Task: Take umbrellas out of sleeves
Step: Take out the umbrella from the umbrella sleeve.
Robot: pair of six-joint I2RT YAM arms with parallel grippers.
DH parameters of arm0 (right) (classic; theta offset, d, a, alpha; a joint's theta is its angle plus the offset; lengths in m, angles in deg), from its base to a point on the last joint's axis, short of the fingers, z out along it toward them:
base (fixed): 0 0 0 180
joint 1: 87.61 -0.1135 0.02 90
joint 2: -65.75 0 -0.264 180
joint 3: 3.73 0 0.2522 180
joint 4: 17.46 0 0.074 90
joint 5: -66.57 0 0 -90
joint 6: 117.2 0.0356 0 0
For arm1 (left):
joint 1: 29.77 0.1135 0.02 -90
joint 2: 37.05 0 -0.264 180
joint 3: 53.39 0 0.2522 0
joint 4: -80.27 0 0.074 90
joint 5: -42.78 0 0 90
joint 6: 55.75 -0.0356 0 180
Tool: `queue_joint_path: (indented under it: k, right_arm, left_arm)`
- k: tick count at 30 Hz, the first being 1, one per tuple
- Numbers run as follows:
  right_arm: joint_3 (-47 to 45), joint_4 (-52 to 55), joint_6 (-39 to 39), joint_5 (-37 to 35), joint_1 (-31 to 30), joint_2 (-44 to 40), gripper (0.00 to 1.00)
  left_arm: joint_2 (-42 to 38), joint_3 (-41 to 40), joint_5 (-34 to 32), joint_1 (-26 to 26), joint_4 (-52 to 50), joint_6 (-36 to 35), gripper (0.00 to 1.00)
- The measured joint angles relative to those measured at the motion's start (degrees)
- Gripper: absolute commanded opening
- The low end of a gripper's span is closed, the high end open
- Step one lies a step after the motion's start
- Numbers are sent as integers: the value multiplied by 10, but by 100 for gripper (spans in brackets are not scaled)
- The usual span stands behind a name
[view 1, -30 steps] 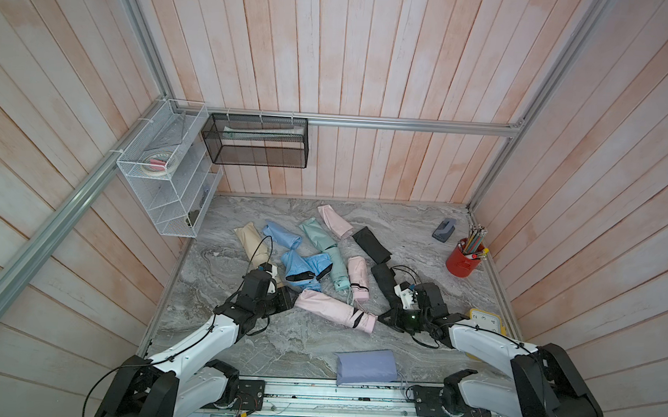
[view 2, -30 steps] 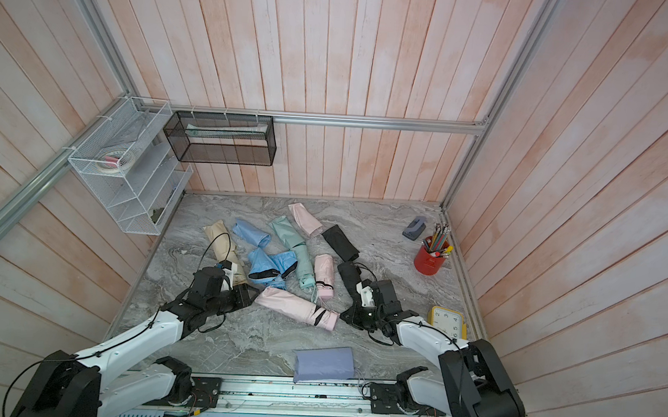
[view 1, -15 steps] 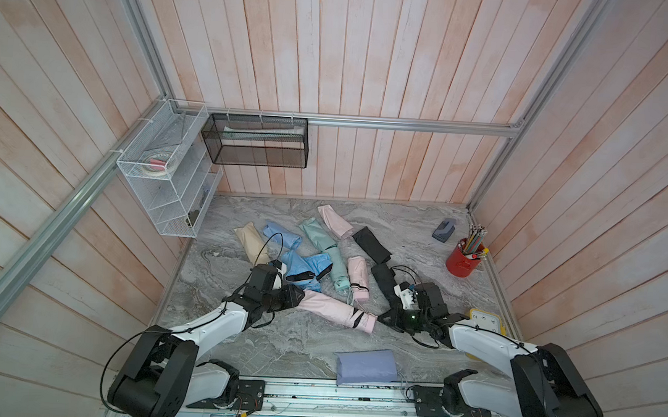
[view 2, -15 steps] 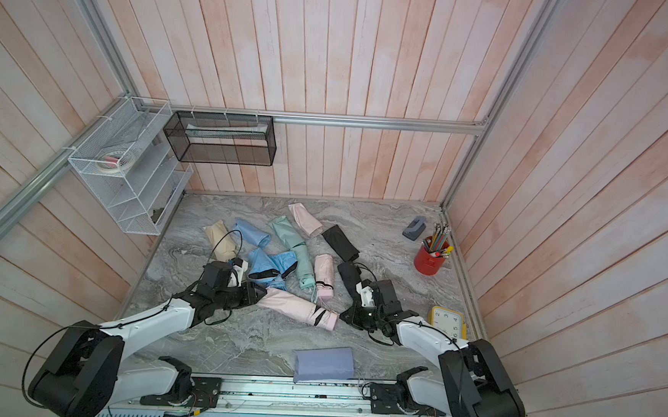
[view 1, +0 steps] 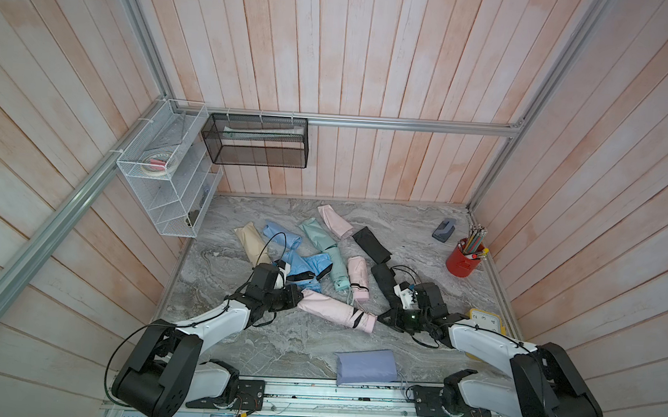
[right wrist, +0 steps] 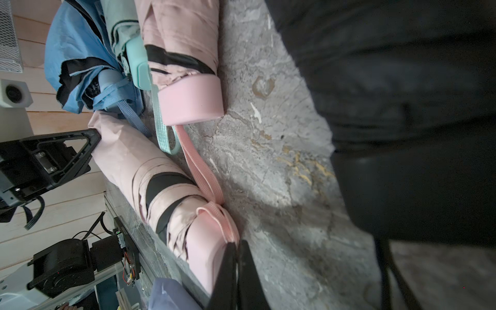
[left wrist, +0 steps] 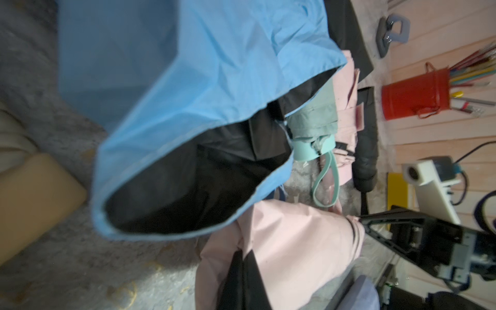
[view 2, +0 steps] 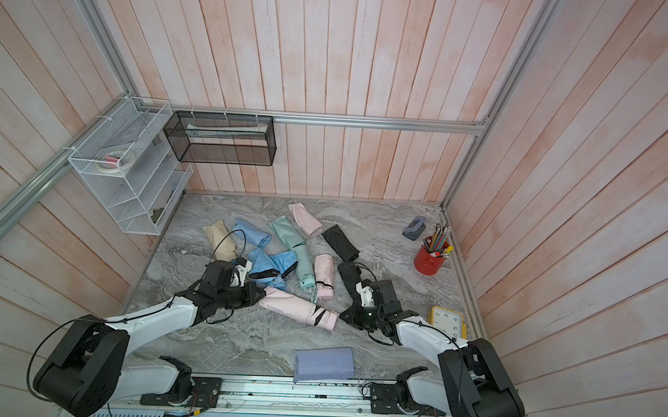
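Observation:
A pink umbrella (view 1: pixel 359 320) lies at the table's front middle, half out of its smooth pink sleeve (view 1: pixel 320 304). My left gripper (view 1: pixel 299 296) is shut on the sleeve's closed end (left wrist: pixel 281 241). In the left wrist view its black fingers (left wrist: pixel 241 281) pinch the fabric. At the opposite end my right gripper (view 1: pixel 381 319) is shut on the umbrella's pink wrist cord (right wrist: pixel 214 193). In the right wrist view the closed fingers (right wrist: pixel 228 271) meet at the handle end. The pleated bundle with black straps (right wrist: pixel 171 185) shows there beyond the sleeve's mouth.
Behind lie light blue (view 1: pixel 307 269), mint (view 1: pixel 338 275), pink (view 1: pixel 357 276) and black (view 1: pixel 384 282) umbrellas, with several flat sleeves further back. A lavender sleeve (view 1: pixel 366 366) lies at the front edge. A red pencil cup (view 1: pixel 460 261) and a yellow clock (view 1: pixel 486 320) stand at the right.
My left gripper has moved right to the pink sleeve's end and closed on it. The right arm has stayed still, shut on the cord.

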Motion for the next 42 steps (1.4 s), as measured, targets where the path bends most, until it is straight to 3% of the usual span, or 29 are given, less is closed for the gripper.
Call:
queue_joint_path:
  k: [21, 42]
  right_arm:
    - [0, 27, -21, -28, 0, -15, 0]
    - [0, 35, -23, -40, 0, -15, 0]
  left_arm:
    - [-57, 1, -78, 0, -53, 8, 0]
    - [-81, 0, -98, 6, -74, 9, 0]
